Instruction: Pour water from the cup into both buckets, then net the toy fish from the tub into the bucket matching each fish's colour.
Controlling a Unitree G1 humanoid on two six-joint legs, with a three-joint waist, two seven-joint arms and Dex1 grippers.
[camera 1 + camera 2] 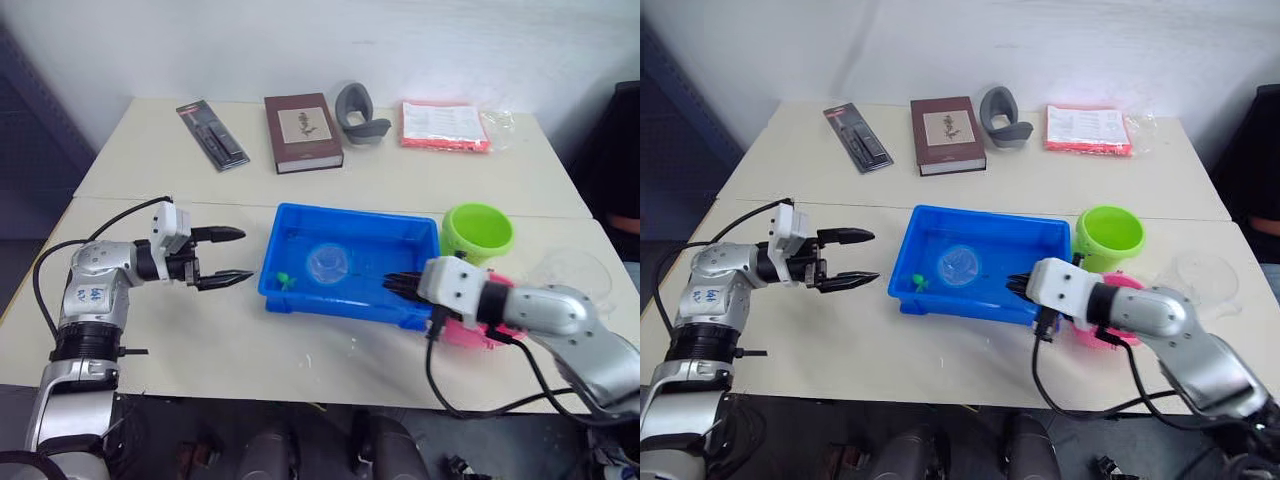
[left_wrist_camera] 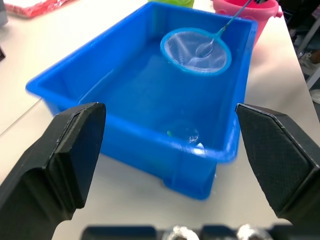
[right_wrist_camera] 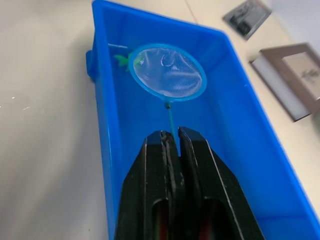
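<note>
Over the blue tub, our right hand is closed on the net handle.
We see the hoop inside the tub beside a green fish; our left hand hangs wide open and empty over the worktop, near the tub's left wall.

No text or label is legible; book cover and arm sticker markings stay unreadable.

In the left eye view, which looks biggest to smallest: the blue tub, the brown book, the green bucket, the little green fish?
1. Blue tub
2. Brown book
3. Green bucket
4. Green fish
</note>
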